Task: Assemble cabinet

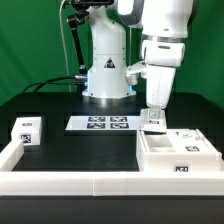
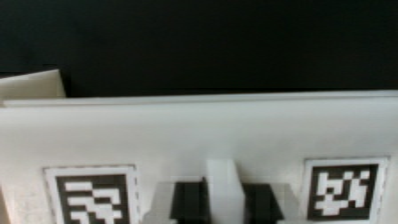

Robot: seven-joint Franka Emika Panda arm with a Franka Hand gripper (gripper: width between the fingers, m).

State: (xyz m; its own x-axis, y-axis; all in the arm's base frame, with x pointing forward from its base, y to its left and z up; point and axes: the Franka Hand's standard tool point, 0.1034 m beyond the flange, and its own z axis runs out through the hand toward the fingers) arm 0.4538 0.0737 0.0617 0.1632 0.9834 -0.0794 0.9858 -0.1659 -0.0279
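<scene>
Exterior view: arm is reaching down on the exterior view's right, with the gripper (image 1: 152,116) sitting at the far edge of the cabinet (image 1: 176,152). The cabinet is lying on the black table (image 1: 55,105) in the near corner on that side, open face up, tags showing on its top and front, just inside the low white border rail (image 1: 70,182). A small white tagged block (image 1: 28,131) is lying well apart, on the exterior view's left. The marker board (image 1: 100,123) is lying between the two, in front of the robot base.

Wrist view: a broad white door panel (image 2: 196,125) is filling the lower frame, with two tags (image 2: 89,197) (image 2: 347,190) flanking the dark fingers (image 2: 185,203). A thin white upright strip is standing between the fingers. They are clamping it.

Judgement: step in hand is looking like bringing the loose door panel to the cabinet's far edge to fit it, early in the assembly, since the loose block is not yet fitted.

Next move is calling for lining up the held panel squarely with the cabinet before any slide. A skewed panel is risking a jam against the cabinet.
</scene>
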